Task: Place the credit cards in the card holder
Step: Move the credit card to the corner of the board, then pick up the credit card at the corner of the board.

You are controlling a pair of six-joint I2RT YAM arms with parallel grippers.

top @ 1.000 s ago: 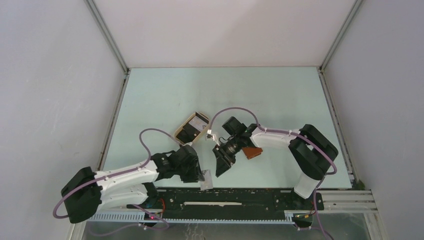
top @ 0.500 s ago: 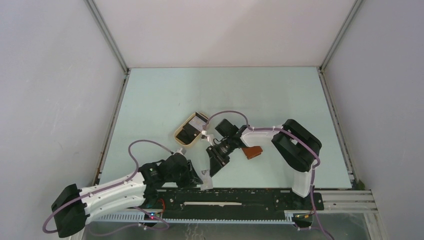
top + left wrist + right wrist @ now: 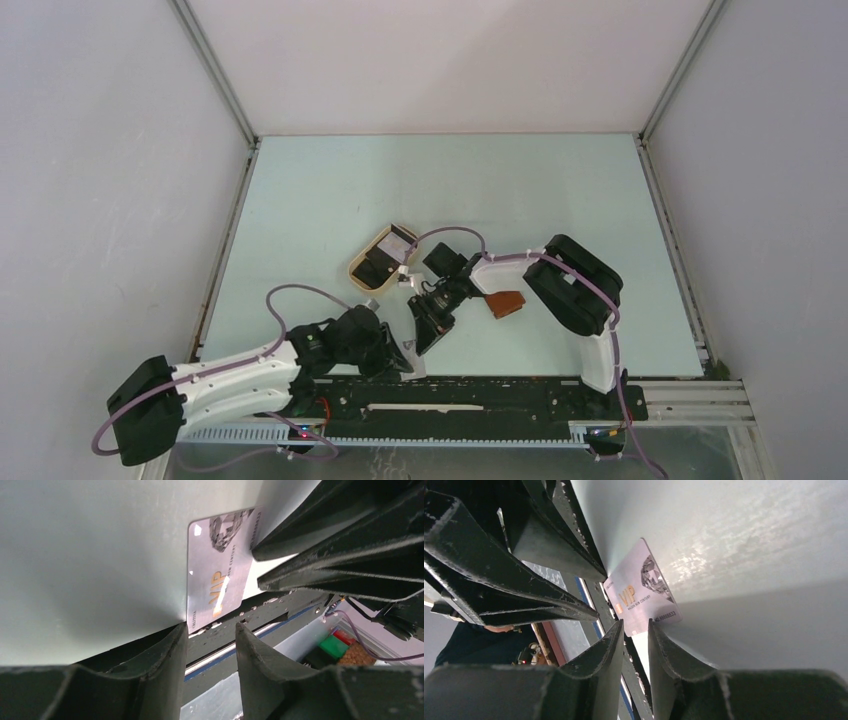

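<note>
- Where the pale green tabletop meets the black metal rail along its near edge, a silver rectangular plastic card with gold "VIP" lettering lies face up, one end overhanging the rail.
- Left claw: low at that edge, dark fingers parted with a clear gap. The card's overhanging end lies just beyond the fingertips, and nothing is clamped.
- Right claw: reaches towards the same card from the far side, tips pointing at the left claw. Its fingers stand a narrow gap apart, the card's near corner showing between the tips. Whether they touch it cannot be told, and the card is not pinched.
- Reddish-brown leather-like card holder: flat on the tabletop beside the right wrist, well apart from the silver card.
- Oval tan tray: farther back, left of the right arm, holding dark and pale flat cards.
</note>
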